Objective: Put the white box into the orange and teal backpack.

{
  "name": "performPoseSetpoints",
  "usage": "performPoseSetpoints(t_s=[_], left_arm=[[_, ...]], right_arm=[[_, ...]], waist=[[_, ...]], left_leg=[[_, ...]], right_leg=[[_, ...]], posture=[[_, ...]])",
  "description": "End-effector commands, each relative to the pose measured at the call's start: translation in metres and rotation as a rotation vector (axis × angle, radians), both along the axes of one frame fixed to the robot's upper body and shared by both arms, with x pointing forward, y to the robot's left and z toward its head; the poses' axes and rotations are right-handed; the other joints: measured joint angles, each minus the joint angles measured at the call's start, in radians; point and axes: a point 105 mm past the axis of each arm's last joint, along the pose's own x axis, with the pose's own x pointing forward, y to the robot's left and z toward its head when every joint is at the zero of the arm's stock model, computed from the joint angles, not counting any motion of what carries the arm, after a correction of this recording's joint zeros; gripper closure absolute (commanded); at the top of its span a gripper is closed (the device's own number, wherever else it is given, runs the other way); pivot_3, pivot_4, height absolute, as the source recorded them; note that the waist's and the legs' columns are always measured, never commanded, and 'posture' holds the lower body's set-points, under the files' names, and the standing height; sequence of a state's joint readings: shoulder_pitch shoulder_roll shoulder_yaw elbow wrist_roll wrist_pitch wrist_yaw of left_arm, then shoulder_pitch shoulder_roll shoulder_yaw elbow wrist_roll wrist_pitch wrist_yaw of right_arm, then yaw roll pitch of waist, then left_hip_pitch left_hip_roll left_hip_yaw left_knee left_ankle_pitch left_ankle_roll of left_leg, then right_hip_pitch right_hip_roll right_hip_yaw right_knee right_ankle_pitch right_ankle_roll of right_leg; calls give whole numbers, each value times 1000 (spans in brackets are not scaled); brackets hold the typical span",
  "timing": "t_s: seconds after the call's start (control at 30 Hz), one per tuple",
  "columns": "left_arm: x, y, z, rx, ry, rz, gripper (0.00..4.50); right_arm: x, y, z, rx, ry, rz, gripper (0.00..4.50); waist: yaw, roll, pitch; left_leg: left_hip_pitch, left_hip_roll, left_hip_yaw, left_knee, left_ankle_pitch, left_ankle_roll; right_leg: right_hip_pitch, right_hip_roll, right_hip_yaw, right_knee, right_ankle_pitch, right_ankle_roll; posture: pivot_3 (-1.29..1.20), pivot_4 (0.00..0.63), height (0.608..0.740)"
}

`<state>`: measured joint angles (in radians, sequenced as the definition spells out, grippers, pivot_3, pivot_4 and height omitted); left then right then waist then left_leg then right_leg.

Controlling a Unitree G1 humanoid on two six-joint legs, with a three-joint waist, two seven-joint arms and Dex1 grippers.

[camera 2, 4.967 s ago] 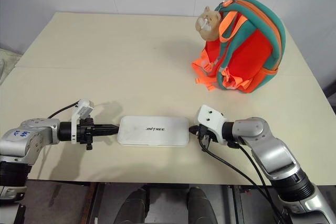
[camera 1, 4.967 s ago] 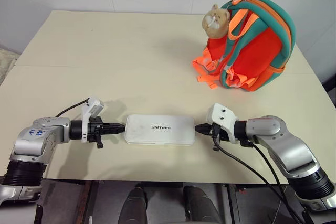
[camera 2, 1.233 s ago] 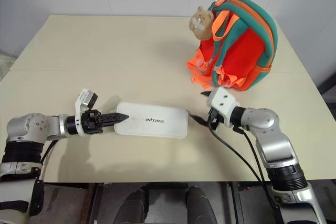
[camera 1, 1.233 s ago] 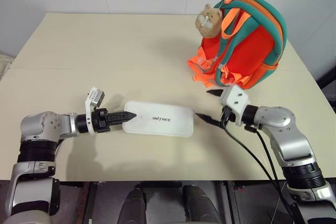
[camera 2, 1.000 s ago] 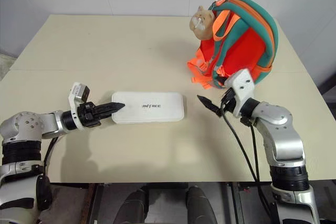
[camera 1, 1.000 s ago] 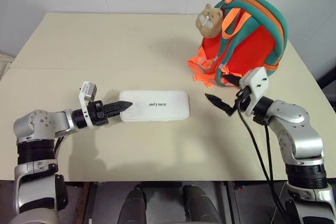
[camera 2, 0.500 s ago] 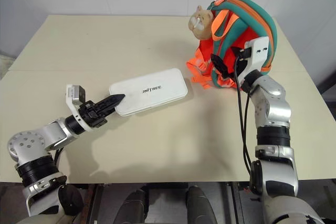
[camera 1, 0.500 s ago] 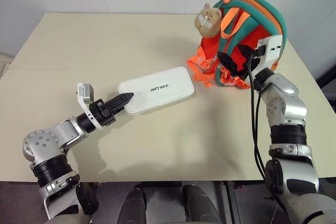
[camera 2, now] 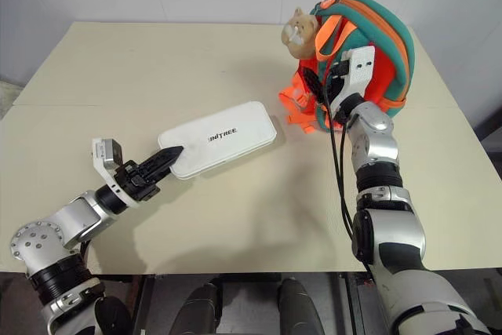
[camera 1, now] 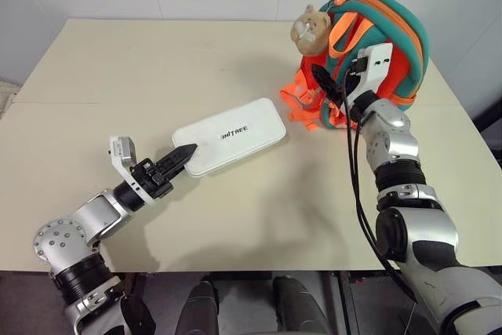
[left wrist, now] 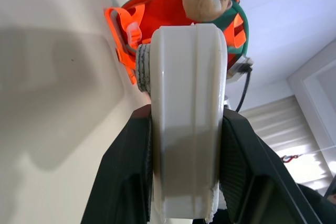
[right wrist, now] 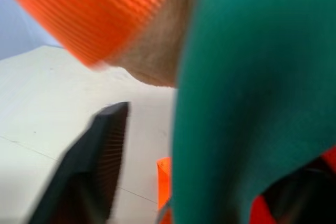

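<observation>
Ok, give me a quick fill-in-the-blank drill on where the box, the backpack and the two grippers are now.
1. The left gripper grips the flat white rectangular box by one ___.
2. The right gripper is up against the orange and teal ___.
3. A tan plush ___ hangs on the backpack.
4. The box lies ___ the backpack.

Missing: end; backpack; toy; outside

I'm looking down on a cream table (camera 1: 157,60) with a thin seam running across its top, set against a white wall. The orange and teal backpack (camera 1: 392,45) stands upright on it near the far right corner, its loose orange straps spilling onto the tabletop. The white box (camera 1: 229,136) lies angled just left of and nearer to me than the backpack, close to those straps.
</observation>
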<state>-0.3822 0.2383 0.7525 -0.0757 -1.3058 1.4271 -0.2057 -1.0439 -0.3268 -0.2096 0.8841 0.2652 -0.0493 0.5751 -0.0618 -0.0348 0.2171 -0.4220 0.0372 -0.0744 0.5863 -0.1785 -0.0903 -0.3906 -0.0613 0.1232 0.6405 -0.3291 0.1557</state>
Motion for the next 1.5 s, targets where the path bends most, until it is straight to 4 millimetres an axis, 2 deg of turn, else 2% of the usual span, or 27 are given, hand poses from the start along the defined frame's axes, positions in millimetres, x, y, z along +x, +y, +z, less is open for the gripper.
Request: performPoseSetpoints(t_s=[0.03, 0.17, 0.2, 0.23, 0.47, 0.7, 0.87, 0.9, 1.0, 1.13, 1.3, 1.5], left_arm=[[-5, 2, 14, -7, -73, 21, 3193], [-4, 3, 17, -9, -101, 34, 3193], [-4, 2, 18, -11, -107, 35, 3193], [-4, 2, 18, -12, -110, 35, 3193], [0, 13, 24, -10, -137, 69, 3193], [-2, 49, 31, 45, -134, 168, 3194], [-1, 77, 38, 117, -137, 253, 3194], [-1, 81, 40, 119, -143, 266, 3194], [-1, 98, 48, 146, -151, 302, 3194], [1, 109, 51, 163, -152, 316, 3195], [7, 116, 56, 181, -159, 321, 3195], [16, 114, 61, 194, -179, 297, 3195]], right_arm=[[-2, 4, 25, 6, -84, 5, 2722], [-7, 11, 33, 2, -109, 57, 4160], [-8, 12, 34, 0, -114, 65, 4430], [-10, 13, 35, 1, -118, 76, 4500], [-41, 32, 51, -12, -170, 236, 4500], [-66, 38, 69, -14, -205, 300, 4500], [-87, 47, 72, -21, -209, 395, 4500], [-93, 50, 72, -22, -209, 425, 4500], [-130, 67, 76, -10, -211, 611, 4500], [-164, 80, 80, -12, -204, 760, 4500], [-203, 91, 83, -47, -187, 943, 4500], [-233, 94, 82, -110, -155, 1100, 4500]], waist=[[0, 0, 0], [-3, 0, 0], [-3, 0, 0], [-3, 0, 0], [0, 0, 0], [1, 1, 0], [3, 1, 0], [3, 1, 0], [3, 1, 0], [2, 1, 1], [6, 1, 1], [8, 1, 1]], left_leg=[[0, 0, 0, 0, 0, 0], [0, 0, 0, 0, 0, 0], [0, 0, 0, -1, 0, 0], [0, 0, 0, -1, 0, 0], [0, 0, 0, -4, 0, 0], [-1, 0, 0, -7, 0, 0], [-1, 0, 0, -8, 0, 0], [-1, 0, 0, -9, 0, -1], [-1, 1, 0, -11, 0, -1], [-1, 1, 0, -12, -1, -2], [-1, 2, 0, -12, -2, -2], [-2, 2, 0, -12, -2, -2]], right_leg=[[0, 0, 0, 0, 0, 0], [0, 0, 0, 0, 0, 0], [0, 0, 0, 0, 0, 0], [0, 0, 0, 0, 0, 0], [-1, 0, 0, -3, 0, 0], [-2, 0, 0, -4, 0, 0], [-3, 0, 0, -5, -1, -1], [-3, 0, 0, -6, -1, -2], [-3, 0, -1, -7, -1, -2], [-5, 0, -1, -7, -3, -4], [-4, 0, -1, -7, -4, -4], [-4, 0, -2, -9, -4, -4]], posture=[[0, 150, 740], [0, 150, 740], [0, 150, 740], [0, 150, 740], [0, 150, 740], [0, 150, 740], [0, 150, 740], [0, 150, 740], [0, 150, 740], [0, 150, 740], [0, 150, 740], [0, 150, 740]])
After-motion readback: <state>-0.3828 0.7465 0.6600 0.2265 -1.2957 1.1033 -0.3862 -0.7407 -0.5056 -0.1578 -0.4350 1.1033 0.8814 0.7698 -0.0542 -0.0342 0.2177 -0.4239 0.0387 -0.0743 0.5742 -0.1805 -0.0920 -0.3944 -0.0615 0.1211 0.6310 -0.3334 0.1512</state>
